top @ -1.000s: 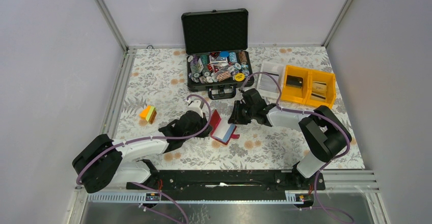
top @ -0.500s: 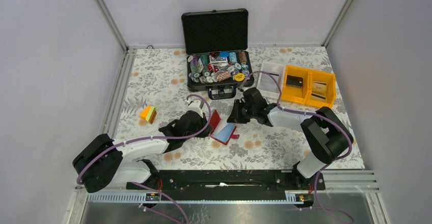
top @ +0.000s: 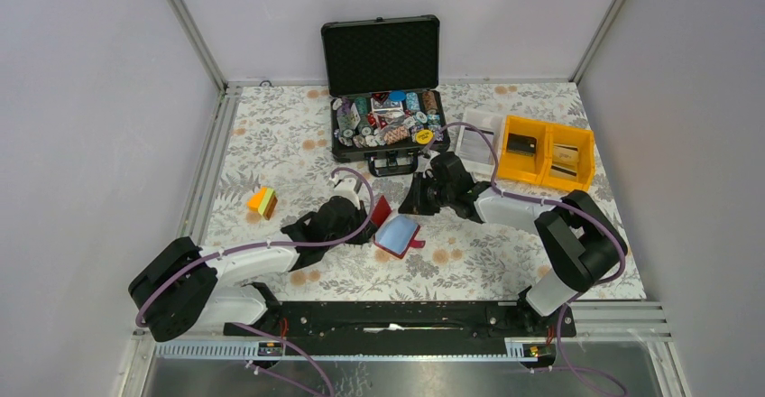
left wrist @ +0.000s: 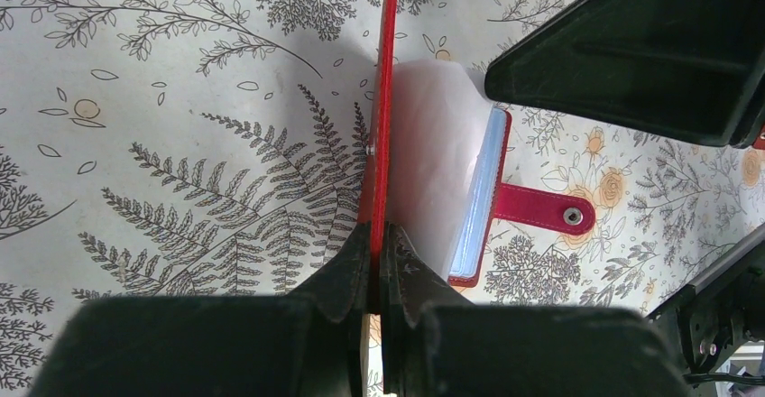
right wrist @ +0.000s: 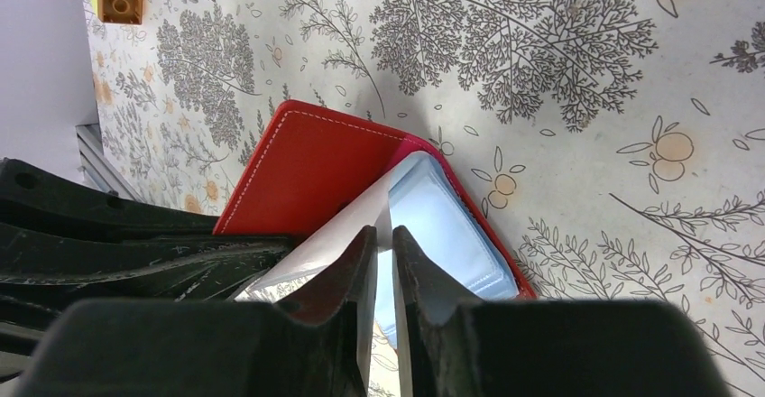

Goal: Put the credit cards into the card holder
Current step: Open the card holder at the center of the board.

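**Both end effectors at the open card holder, mid-desk**

The left end effector (left wrist: 377,245) was clamped shut on the near edge of the card holder's (right wrist: 302,167) red cover, holding that cover upright on edge above the floral desk (right wrist: 559,81). The rest of the holder lay flat beside it, its snap tab (left wrist: 541,209) pointing away from the cover. A pale blue stack of plastic sleeve leaves sat in the flat half under a lifted translucent one. The right end effector (right wrist: 383,257) had its fingers drawn nearly together, the leaf's edge in the narrow gap between them; whether they actually pinched it could not be told. A black case (top: 381,56) of chips and yellow bins (top: 585,144) stood farther back.
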